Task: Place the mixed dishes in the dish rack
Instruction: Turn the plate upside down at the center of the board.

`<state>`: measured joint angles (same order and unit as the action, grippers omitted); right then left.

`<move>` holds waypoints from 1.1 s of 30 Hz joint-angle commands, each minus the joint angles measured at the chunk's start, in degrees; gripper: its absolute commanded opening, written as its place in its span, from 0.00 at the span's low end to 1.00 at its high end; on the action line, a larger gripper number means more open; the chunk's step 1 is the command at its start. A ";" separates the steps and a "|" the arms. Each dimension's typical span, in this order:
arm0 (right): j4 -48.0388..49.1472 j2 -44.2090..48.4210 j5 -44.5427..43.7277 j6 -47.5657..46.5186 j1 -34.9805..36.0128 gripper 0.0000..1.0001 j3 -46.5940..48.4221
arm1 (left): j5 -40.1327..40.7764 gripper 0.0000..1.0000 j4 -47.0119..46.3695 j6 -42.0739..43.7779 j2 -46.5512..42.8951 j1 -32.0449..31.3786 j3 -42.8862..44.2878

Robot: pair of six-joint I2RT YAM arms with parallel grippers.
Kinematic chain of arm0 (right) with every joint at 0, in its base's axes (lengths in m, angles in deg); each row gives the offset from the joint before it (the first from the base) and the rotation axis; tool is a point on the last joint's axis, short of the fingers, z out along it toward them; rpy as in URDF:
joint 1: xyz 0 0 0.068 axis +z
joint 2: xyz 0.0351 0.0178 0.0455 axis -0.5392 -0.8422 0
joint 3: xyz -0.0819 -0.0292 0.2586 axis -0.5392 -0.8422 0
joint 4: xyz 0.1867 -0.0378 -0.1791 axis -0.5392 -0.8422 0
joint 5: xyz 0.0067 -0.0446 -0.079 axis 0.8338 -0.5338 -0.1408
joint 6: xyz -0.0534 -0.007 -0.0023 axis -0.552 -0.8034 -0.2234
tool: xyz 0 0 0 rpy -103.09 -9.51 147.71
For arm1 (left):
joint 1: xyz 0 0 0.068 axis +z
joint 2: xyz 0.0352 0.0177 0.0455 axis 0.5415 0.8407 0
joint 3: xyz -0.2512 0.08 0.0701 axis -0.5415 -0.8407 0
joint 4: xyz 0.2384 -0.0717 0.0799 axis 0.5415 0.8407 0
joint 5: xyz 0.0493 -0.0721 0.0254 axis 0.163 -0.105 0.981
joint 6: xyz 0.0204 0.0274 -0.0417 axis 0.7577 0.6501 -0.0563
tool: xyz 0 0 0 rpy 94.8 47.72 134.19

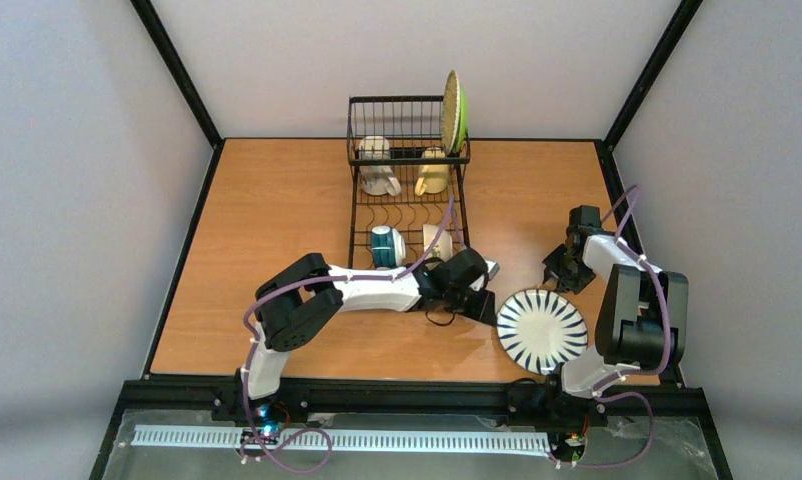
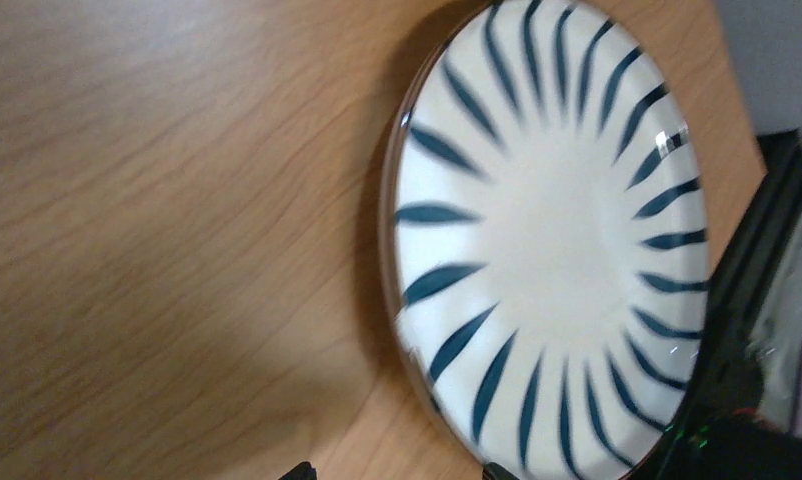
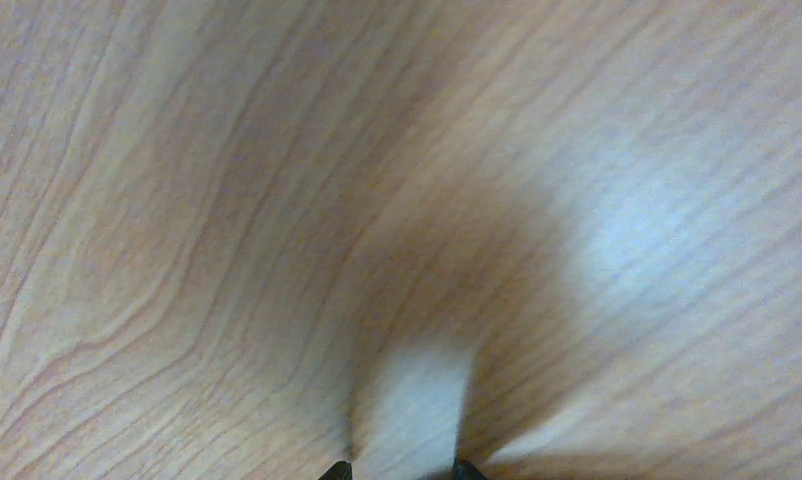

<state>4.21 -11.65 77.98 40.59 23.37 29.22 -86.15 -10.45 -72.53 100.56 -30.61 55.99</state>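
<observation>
Dish rack (image 1: 407, 215), black wire, sits on the far side of the left fingers (image 1: 485, 298). Tall basket end, farthest from both sets of fingers, holds a white mug (image 1: 377, 166) and a cream-yellow mug (image 1: 432, 173) side by side. Lime-green plate (image 1: 456, 112) stands upright on edge at the basket's right corner. Low slotted tray, just beyond the left fingers, holds a teal-and-white bowl (image 1: 384, 246) on edge, with a white bowl (image 1: 437, 241) just beside it.

White plate (image 1: 542, 330), dark teal streaks, is outside the rack. It lies flat on the table (image 1: 267, 230), just right of the left fingers and on the near side of the right fingers (image 1: 557, 270).

Left wrist view: plate lies ahead of the tips. Tips are spread, nothing between them. One tip is at the plate rim; cannot tell if it touches.

Right fingers: tips a little apart, pinching nothing, blurred table wood below. Right arm's elbow stands beside the plate. Left forearm lies just in front of the rack's near end.
</observation>
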 commanded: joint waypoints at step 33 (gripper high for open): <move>-22.57 17.45 -13.87 20.89 -5.95 0.62 -7.88 | -2.96 0.97 20.23 9.23 -1.48 -5.07 5.40</move>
<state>-14.43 4.89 60.99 54.29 17.80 23.93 -89.93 6.07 -64.42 98.42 -34.64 58.57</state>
